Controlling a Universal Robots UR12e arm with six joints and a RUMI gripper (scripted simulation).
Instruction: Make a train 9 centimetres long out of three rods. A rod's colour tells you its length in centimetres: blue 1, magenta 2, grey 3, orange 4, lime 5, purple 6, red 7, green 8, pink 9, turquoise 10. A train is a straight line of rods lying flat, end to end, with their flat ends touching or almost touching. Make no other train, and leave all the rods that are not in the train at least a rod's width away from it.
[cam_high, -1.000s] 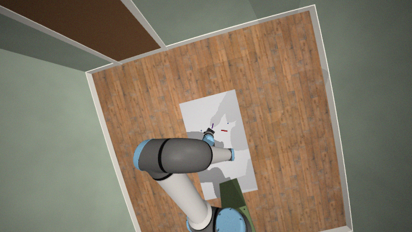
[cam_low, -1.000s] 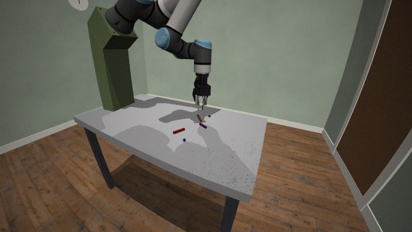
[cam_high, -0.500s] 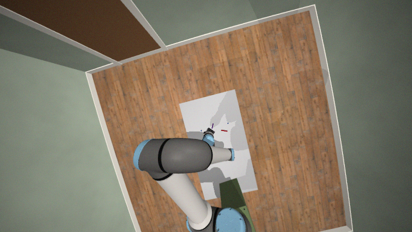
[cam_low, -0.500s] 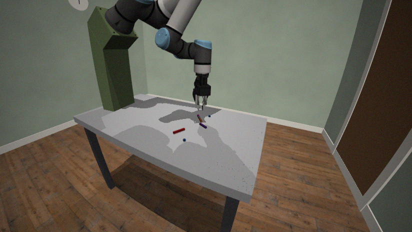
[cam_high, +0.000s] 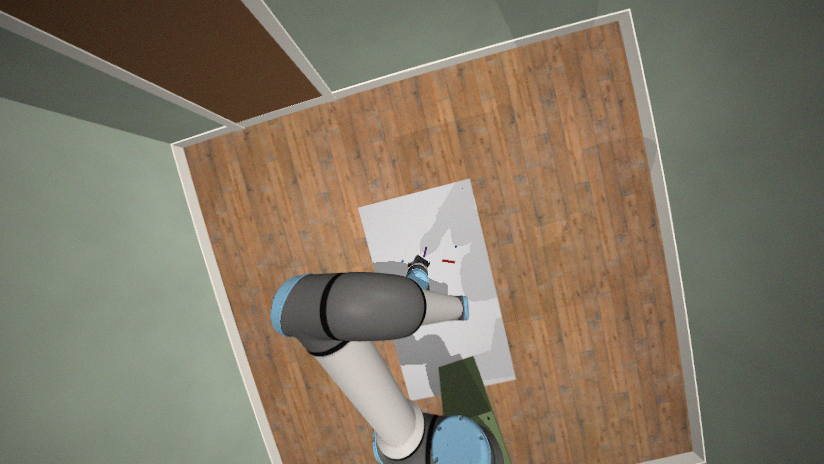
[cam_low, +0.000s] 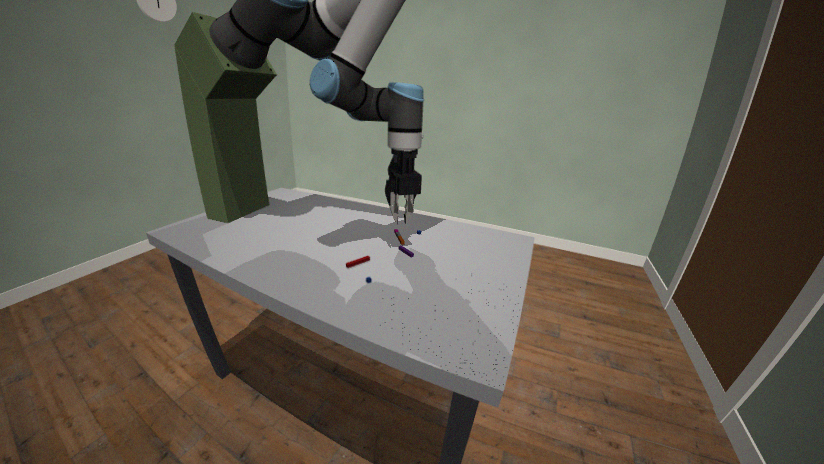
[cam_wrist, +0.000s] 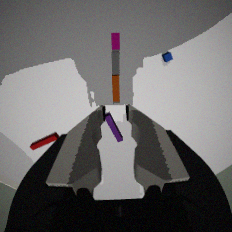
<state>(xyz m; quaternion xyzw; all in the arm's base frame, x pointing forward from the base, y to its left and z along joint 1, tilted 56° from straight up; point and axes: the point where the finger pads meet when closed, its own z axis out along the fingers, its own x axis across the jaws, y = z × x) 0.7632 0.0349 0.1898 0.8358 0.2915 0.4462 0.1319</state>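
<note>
A magenta rod (cam_low: 396, 231) (cam_wrist: 115, 41), a grey rod (cam_wrist: 115, 62) and an orange rod (cam_low: 401, 240) (cam_wrist: 116, 89) lie flat in a straight line, end to end, touching or almost touching, grey in the middle. A purple rod (cam_high: 425, 251) (cam_low: 405, 251) (cam_wrist: 114, 128) lies at a slant beyond the orange end, with a gap between them. My gripper (cam_high: 420, 259) (cam_low: 401, 221) (cam_wrist: 115, 106) hangs above the table, pointing down, its fingers narrowly apart and empty. In the wrist view the purple rod shows through the gap, but it lies on the table. In the top view the gripper hides the line.
A red rod (cam_high: 448, 261) (cam_low: 358, 261) (cam_wrist: 44, 141) lies apart from the line. One blue rod (cam_high: 402, 261) (cam_low: 419, 232) (cam_wrist: 167, 57) lies to one side of the line. Another blue rod (cam_high: 455, 246) (cam_low: 368, 280) lies near the red rod. All are on the white table (cam_high: 392, 224) (cam_low: 478, 253).
</note>
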